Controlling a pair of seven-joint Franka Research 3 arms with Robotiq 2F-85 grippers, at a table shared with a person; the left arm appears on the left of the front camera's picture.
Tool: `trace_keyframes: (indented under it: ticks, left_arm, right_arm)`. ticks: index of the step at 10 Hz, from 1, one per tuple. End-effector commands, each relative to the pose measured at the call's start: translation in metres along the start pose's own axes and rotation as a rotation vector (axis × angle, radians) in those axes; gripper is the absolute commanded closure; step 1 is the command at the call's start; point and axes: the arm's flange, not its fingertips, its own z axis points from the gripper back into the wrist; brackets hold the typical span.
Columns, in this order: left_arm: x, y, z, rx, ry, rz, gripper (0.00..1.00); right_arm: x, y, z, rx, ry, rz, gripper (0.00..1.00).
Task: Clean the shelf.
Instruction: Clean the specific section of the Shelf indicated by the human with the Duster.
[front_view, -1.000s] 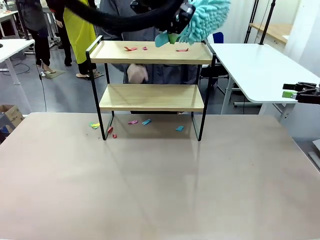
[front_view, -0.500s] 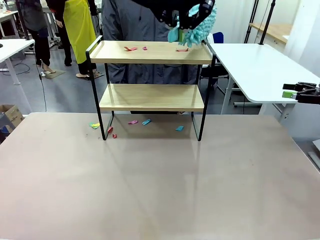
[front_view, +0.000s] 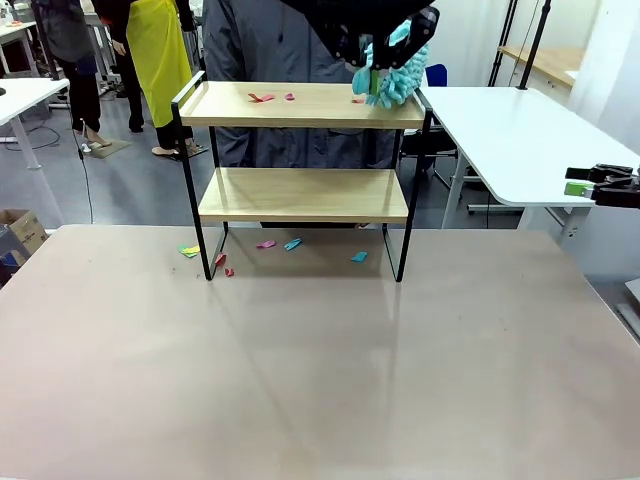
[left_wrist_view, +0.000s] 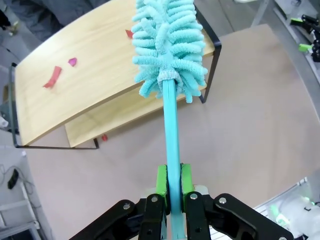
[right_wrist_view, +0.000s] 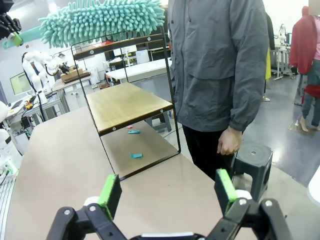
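Note:
The shelf (front_view: 300, 106) stands at the far side of the table, with red paper scraps (front_view: 262, 97) on its top board. My left gripper (front_view: 376, 76) hovers over the top board's right end, shut on the handle of a teal fluffy duster (front_view: 405, 68). In the left wrist view the green pads (left_wrist_view: 161, 181) clamp the handle, and the duster head (left_wrist_view: 167, 45) hangs over the top board (left_wrist_view: 85, 75) near red scraps (left_wrist_view: 52, 77). My right gripper (front_view: 592, 185) stays off to the right of the table, open (right_wrist_view: 167, 192), facing the shelf (right_wrist_view: 127, 102) from its side.
Coloured paper scraps (front_view: 292, 243) lie on the table under and in front of the shelf. A person in a grey jacket (right_wrist_view: 220, 75) stands behind the shelf, beside a stool (right_wrist_view: 252, 160). A white table (front_view: 510, 130) stands at the right.
My left gripper has swung the duster down and slightly right, onto the top board's right end. The person's hand seen behind the shelf has gone. The right arm has not moved.

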Motion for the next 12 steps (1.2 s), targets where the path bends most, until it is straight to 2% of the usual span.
trace_keyframes:
  ticks: [1, 2, 3, 6, 10, 12]
  left_arm:
    - [0.003, -0.003, -0.004, 0.01, -0.014, 0.049, 0.87]
    - [0.003, -0.002, -0.012, 0.016, -0.033, 0.082, 0.87]
    - [0.002, -0.003, -0.018, 0.015, -0.01, 0.084, 0.87]
    - [0.007, -0.004, -0.028, -0.018, 0.033, 0.084, 0.87]
    - [0.006, -0.004, -0.03, -0.005, 0.033, 0.059, 0.87]
    - [0.002, 0.005, -0.024, 0.055, 0.078, 0.064, 0.87]
  right_arm:
    - [0.004, 0.001, -0.001, 0.0, -0.003, 0.007, 0.0]
    - [0.004, 0.001, -0.001, 0.0, -0.003, 0.007, 0.0]
    - [0.004, 0.001, -0.001, 0.0, -0.003, 0.007, 0.0]
    - [0.004, 0.001, -0.001, 0.0, -0.003, 0.007, 0.0]
    - [0.004, 0.001, -0.001, 0.0, -0.003, 0.007, 0.0]
    - [0.004, 0.001, -0.001, 0.0, -0.003, 0.007, 0.0]
